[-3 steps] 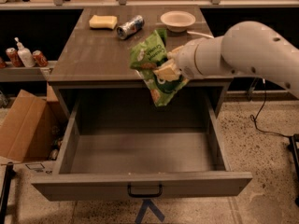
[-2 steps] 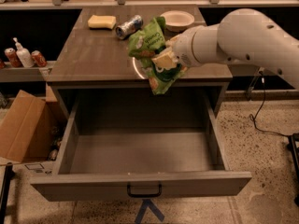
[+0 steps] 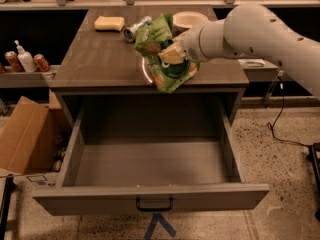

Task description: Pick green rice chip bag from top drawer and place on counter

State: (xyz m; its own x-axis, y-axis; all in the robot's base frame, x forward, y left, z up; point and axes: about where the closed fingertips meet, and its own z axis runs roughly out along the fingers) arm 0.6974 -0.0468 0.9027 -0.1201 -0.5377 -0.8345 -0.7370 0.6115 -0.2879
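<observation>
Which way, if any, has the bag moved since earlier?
Yes: the gripper, holding the bag, carried it back from over the drawer to over the counter edge.
</observation>
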